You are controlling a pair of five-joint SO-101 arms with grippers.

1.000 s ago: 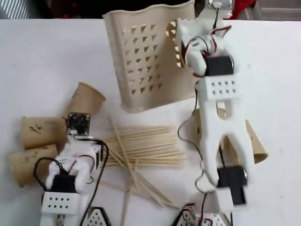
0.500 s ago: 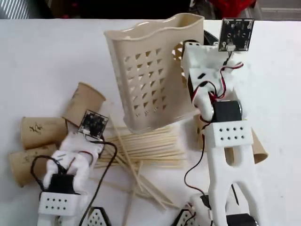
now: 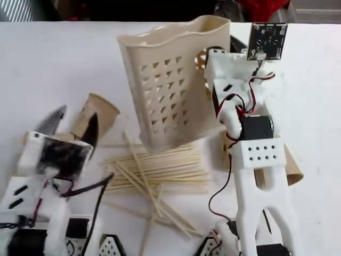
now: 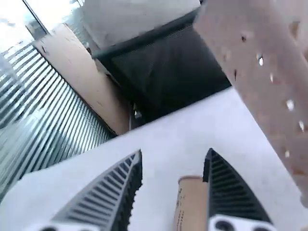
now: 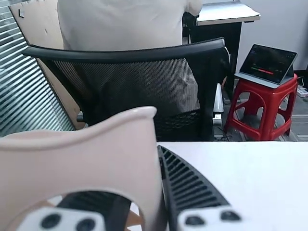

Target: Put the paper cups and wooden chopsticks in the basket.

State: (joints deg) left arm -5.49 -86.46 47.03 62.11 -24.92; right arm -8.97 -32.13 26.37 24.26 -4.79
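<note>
Left gripper (image 3: 72, 124) is spread wide open, hanging over a paper cup (image 3: 101, 109) on the worktop (image 3: 53, 53). Right gripper (image 3: 211, 57) is pinching the basket (image 3: 165, 90) wall. Chopsticks (image 3: 160, 168) are piled by the basket's base.

You're in an office-like room: a black mesh chair (image 5: 144, 86) stands behind your white table (image 3: 53, 58), with window blinds (image 5: 19, 96), a desk (image 5: 226, 12) and a red stool (image 5: 262, 103) nearby.

A paper cup (image 4: 188, 204) carries small dark marks along its side, too small to make out. No other text, number or sign can be read.
</note>
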